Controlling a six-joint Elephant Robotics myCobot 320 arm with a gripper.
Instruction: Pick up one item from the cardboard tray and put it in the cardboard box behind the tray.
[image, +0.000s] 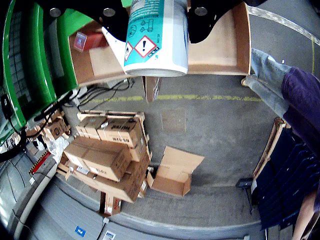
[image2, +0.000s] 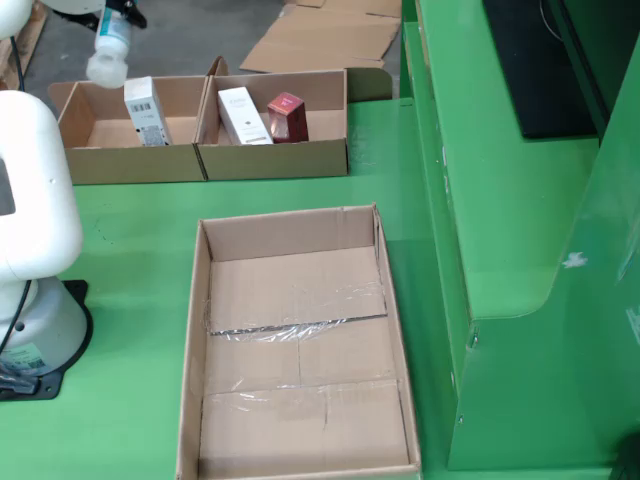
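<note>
In the moving view my gripper (image: 156, 17) is shut on a white and teal bottle (image: 157, 42) with red hazard diamonds, held up in the air with the black fingers (image: 111, 20) on either side. In the still view the bottle (image2: 108, 55) hangs above the back left corner of the left cardboard tray (image2: 130, 165), which holds a white carton (image2: 147, 110). The right tray (image2: 275, 160) holds a white carton (image2: 243, 115) and a red box (image2: 287, 117). A large, empty cardboard box (image2: 290, 222) lies in front of the trays.
The white robot base (image2: 30, 250) stands at the left on the green table. A raised green ledge (image2: 480, 200) runs along the right. Beyond the table, the moving view shows stacked cartons on a pallet (image: 110, 155) and a person (image: 295, 95).
</note>
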